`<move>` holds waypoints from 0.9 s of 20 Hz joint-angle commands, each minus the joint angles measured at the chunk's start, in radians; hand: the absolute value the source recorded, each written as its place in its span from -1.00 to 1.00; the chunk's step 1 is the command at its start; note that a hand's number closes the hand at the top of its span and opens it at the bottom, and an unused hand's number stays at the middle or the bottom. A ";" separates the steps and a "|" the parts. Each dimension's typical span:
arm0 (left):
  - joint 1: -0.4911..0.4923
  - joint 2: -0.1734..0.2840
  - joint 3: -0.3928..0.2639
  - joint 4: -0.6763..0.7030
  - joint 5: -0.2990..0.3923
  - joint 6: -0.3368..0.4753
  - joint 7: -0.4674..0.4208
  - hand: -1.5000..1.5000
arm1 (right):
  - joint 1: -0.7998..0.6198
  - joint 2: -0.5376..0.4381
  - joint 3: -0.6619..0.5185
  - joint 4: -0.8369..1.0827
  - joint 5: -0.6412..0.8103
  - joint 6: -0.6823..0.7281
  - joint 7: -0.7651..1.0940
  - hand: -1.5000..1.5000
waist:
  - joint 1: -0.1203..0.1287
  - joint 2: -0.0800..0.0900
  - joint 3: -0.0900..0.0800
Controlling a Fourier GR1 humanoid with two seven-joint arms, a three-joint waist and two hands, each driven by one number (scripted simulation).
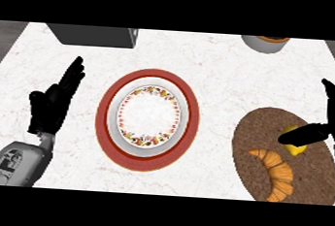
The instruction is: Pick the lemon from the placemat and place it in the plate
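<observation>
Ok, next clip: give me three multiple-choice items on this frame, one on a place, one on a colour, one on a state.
1. Where is the yellow lemon?
A. on the round brown woven placemat, beside the golden croissant
B. on the red-rimmed floral plate
C. on the bare white marble counter

2. What colour is the plate's outer rim?
A. blue
B. red
C. green

3. How is the robot's left hand?
A. curled round the lemon
B. pressing on the plate
C. open, fingers straight, holding nothing

Answers:
1 A: the lemon lies on the placemat just above the croissant, partly hidden by the right hand.
2 B: a broad red band rings the floral plate.
3 C: it stands open at the view's left, away from everything.
</observation>
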 commanded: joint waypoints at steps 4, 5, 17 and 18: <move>-0.049 -0.017 0.047 0.093 -0.017 -0.041 -0.016 0.00 | -0.006 0.048 -0.049 0.064 -0.012 0.100 0.061 -1.00 | 0.001 0.004 0.001; -0.014 -0.017 0.034 0.007 -0.021 -0.035 -0.004 0.00 | -0.015 0.051 -0.068 0.122 -0.025 0.108 0.023 -1.00 | 0.008 0.003 0.001; -0.061 -0.052 0.096 0.101 -0.050 -0.083 -0.037 0.00 | 0.090 0.128 -0.063 0.225 0.027 0.159 -0.063 -1.00 | 0.001 0.003 0.001; -0.023 -0.091 0.040 0.062 -0.095 -0.041 -0.022 0.00 | 0.050 0.166 -0.053 0.343 0.052 0.131 -0.111 -1.00 | 0.008 0.004 0.002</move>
